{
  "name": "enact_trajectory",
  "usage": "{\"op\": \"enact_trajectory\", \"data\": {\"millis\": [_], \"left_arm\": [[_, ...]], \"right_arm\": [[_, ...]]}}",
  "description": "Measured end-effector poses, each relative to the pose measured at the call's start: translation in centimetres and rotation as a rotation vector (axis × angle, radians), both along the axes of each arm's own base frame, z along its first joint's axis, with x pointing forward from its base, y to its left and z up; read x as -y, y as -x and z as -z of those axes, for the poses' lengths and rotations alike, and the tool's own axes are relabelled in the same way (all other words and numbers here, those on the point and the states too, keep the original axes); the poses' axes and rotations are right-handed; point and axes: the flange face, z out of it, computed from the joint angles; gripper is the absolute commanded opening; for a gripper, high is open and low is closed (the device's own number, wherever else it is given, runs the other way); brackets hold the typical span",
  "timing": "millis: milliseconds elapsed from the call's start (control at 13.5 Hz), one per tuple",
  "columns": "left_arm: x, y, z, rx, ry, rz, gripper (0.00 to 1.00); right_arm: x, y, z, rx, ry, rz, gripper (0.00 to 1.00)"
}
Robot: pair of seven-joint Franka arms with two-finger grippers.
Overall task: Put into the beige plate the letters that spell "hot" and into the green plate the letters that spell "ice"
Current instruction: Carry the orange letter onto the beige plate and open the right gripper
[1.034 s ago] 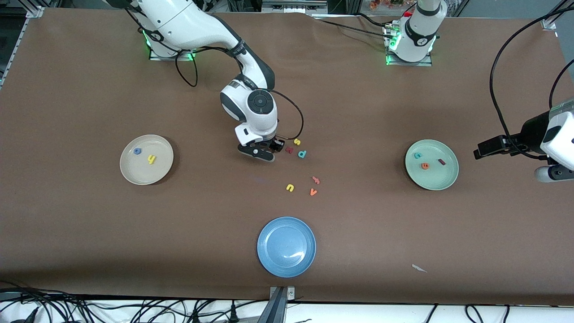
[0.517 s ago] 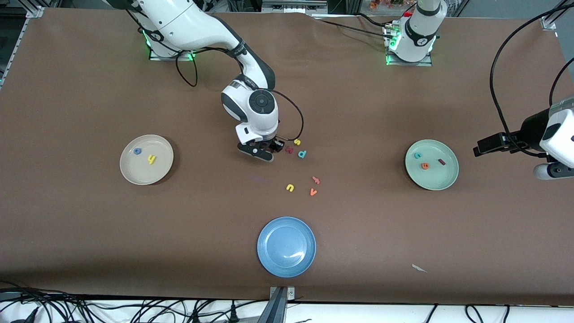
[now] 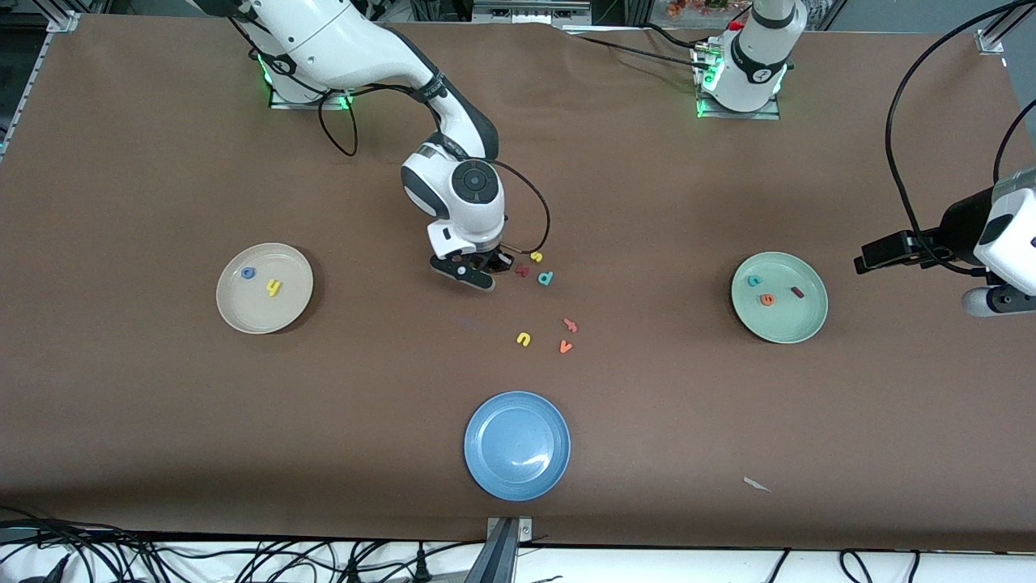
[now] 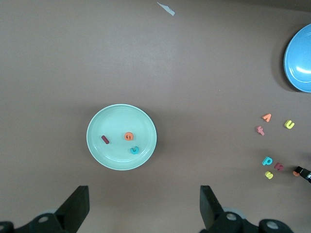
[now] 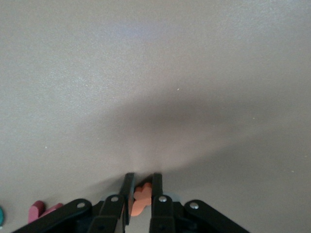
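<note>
My right gripper (image 5: 142,177) is shut on the orange t (image 5: 141,196), low at the table's middle (image 3: 495,265), beside a cluster of loose letters. The beige plate (image 3: 279,314) toward the right arm's end holds the blue o (image 3: 248,273) and the yellow h (image 3: 274,287). The green plate (image 3: 781,325) toward the left arm's end holds the teal c (image 3: 753,281), the orange e (image 3: 766,300) and the dark red i (image 3: 797,292). My left gripper (image 4: 144,208) hangs open and empty, high over the table beside the green plate (image 4: 116,121).
Loose letters lie next to the right gripper: a yellow s (image 3: 536,257), a dark red k (image 3: 522,270), a teal d (image 3: 545,278). Nearer the front camera lie a yellow u (image 3: 524,339), a salmon f (image 3: 570,325) and an orange v (image 3: 565,346). A blue plate (image 3: 517,444) sits by the front edge.
The right gripper's fingers have closed onto the orange t. The left arm has shifted slightly, its gripper still open.
</note>
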Motion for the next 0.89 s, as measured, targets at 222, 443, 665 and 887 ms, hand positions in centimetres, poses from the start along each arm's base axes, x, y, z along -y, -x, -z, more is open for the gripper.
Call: {"op": "enact_trajectory", "data": {"millis": [222, 443, 665, 887], "left_arm": [[0.4, 0.3, -0.8, 0.011, -0.001, 0.005, 1.00], [0.1, 0.5, -1.3, 0.017, -0.002, 0.001, 1.00], [-0.3, 1.0, -2.4, 0.037, -0.005, -0.006, 1.00], [-0.2, 2.6, -4.4, 0.024, -0.012, -0.004, 1.00]], "right_arm": [[0.0, 0.0, 0.0, 0.000, 0.000, 0.001, 0.03], [0.1, 0.0, -0.1, -0.001, 0.006, -0.002, 0.02], [1.6, -1.0, -1.8, -0.026, 0.062, -0.047, 0.02], [5.7, -3.9, -5.6, -0.056, 0.111, -0.109, 0.02]]}}
